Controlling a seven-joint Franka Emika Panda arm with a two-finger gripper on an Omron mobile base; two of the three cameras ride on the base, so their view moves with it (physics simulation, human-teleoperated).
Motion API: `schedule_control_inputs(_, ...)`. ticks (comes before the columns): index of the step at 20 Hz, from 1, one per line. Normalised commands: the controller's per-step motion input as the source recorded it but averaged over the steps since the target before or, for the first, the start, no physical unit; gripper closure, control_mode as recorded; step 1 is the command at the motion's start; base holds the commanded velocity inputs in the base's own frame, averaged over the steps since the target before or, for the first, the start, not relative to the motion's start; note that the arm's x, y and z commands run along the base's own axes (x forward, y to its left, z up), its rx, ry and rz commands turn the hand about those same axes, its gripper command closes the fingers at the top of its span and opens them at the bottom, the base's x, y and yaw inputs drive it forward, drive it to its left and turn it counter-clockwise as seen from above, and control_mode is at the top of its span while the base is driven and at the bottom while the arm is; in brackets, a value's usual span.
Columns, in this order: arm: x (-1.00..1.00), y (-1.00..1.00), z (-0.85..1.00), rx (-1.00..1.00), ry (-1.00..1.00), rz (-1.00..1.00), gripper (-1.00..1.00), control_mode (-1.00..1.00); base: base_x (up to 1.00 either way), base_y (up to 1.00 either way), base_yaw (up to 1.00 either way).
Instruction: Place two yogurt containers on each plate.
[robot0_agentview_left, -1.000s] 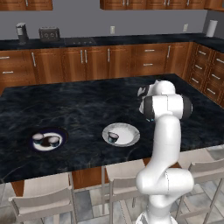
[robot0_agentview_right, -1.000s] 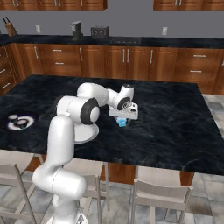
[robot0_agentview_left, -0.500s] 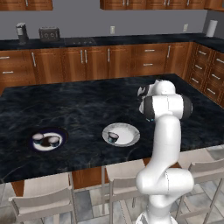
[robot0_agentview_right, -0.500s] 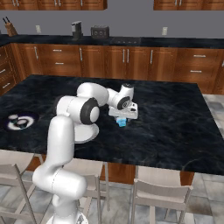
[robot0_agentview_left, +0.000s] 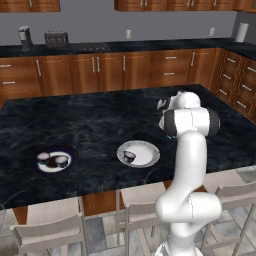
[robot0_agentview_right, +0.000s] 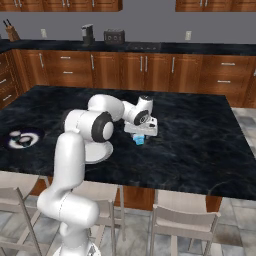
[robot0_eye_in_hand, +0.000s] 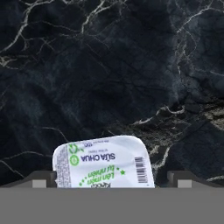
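Nothing has shifted since the earlier frames: the gripper (robot0_agentview_right: 140, 137) still hangs spread wide over the light blue yogurt tub (robot0_eye_in_hand: 104, 162), which stands on the dark marble tabletop (robot0_eye_in_hand: 109, 65) directly below it, between the two fingertips (robot0_eye_in_hand: 40, 179), ungrasped. Well off to the gripper's side lies the pale plate (robot0_agentview_left: 146, 154) carrying one dark tub (robot0_agentview_left: 129, 157); farther still, the dark-rimmed plate (robot0_agentview_left: 74, 152) bears two tubs (robot0_agentview_left: 61, 160).

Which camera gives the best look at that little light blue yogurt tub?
The hand view: the light blue yogurt tub sits close up, its printed lid readable, between the open jaws. The right base view shows only a small blue corner under the gripper. In the left base view the arm hides it.
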Motion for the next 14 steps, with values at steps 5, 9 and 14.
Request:
schedule_control_inputs(5, 0.00, 0.00, 0.07, 0.00, -0.03, 0.00, -1.00, -1.00, 0.00, 0.00, 0.00)
schedule_control_inputs(9, 0.00, 0.00, 0.03, 0.00, -0.04, 0.00, -1.00, -1.00, 0.00, 0.00, 0.00)
schedule_control_inputs(14, 0.00, 0.00, -0.10, 0.00, 0.00, 0.00, -1.00, -1.00, 0.00, 0.00, 0.00)
